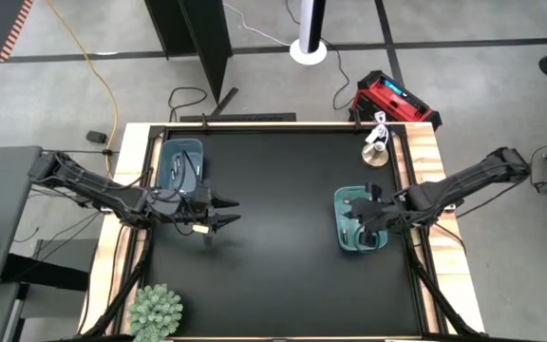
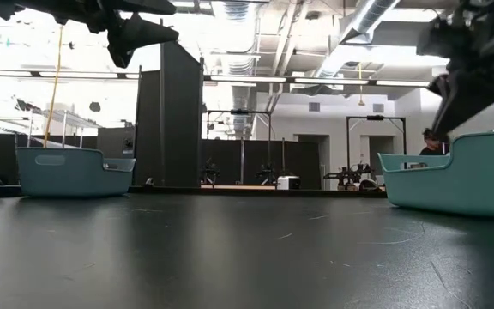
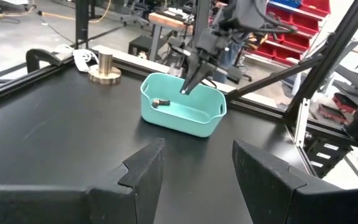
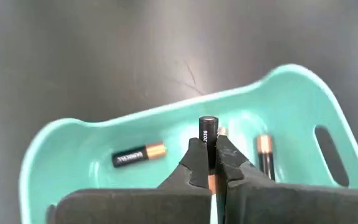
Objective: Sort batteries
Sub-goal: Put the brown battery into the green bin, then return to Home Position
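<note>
My right gripper (image 4: 209,163) hangs over the right teal bin (image 4: 55,155) and is shut on a dark battery (image 4: 208,132) with a copper end. At least two more dark, copper-ended batteries (image 4: 138,155) (image 4: 265,155) lie flat on that bin's floor. The left wrist view shows the same bin (image 3: 194,124) with a battery (image 3: 161,101) in it and the right gripper (image 3: 187,87) above. My left gripper (image 1: 232,214) stands open with nothing between its fingers, above the table beside the left teal bin (image 1: 180,150). My right gripper pinches the battery's sides (image 4: 208,154) between its two fingertips. The battery lies along the fingers, its dark end (image 4: 208,121) sticking out past them and its copper end back between them. The fingers slant down from above, holding the battery clear over the bin's floor.
A brass cylinder (image 1: 376,154) with a white cord stands at the table's far right corner. A green plant (image 1: 155,310) sits at the near left corner. Bare black tabletop (image 1: 283,247) lies between the two bins. A red device (image 1: 394,98) lies on the floor beyond the table.
</note>
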